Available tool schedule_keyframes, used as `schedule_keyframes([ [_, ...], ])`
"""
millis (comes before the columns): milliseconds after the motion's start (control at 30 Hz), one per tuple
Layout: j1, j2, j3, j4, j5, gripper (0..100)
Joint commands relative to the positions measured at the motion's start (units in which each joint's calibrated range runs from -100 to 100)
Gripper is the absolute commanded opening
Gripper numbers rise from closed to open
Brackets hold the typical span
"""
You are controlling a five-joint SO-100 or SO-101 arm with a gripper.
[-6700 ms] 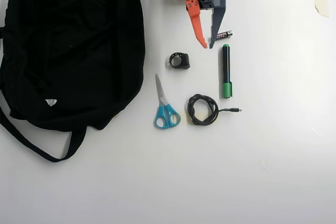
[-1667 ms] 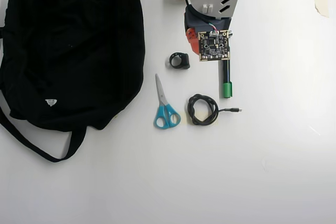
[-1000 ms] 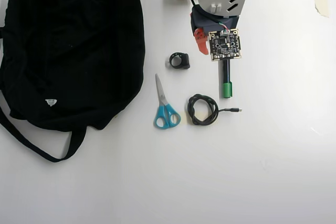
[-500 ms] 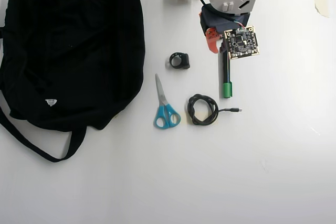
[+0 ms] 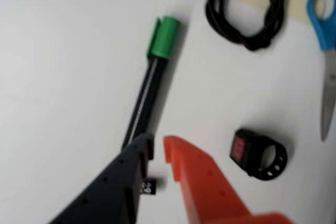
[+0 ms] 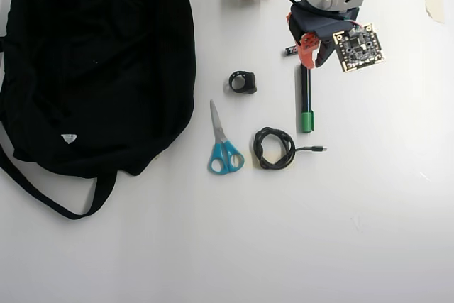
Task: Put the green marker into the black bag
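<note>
The green marker [image 5: 157,51] lies flat on the white table, its green cap pointing away from me in the wrist view. Its black barrel runs down to the tip of my black finger [image 5: 137,153]. My gripper [image 5: 157,148] is open with a narrow gap and holds nothing; the orange finger [image 5: 181,163] is to the right of the marker's near end. In the overhead view the gripper [image 6: 311,56] hovers over the marker's upper end [image 6: 305,97]. The black bag [image 6: 92,69] lies far to the left, with its white label [image 6: 68,138] showing.
A small black battery [image 5: 148,186] lies under the jaws and also shows in the overhead view [image 6: 291,50]. A black ring-shaped gadget [image 5: 258,153] [image 6: 242,81], a coiled black cable [image 5: 247,9] and blue-handled scissors [image 5: 326,40] lie between marker and bag.
</note>
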Motion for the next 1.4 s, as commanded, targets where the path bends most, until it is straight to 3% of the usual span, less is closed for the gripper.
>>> schedule_keyframes([
  [0, -0.9, -1.7, -2.7, 0.4, 0.3, 2],
  [567, -4.5, -1.6, -2.5, 2.4, -0.5, 2],
  [1367, -7.8, -0.3, -1.3, 5.3, -14.9, 2],
])
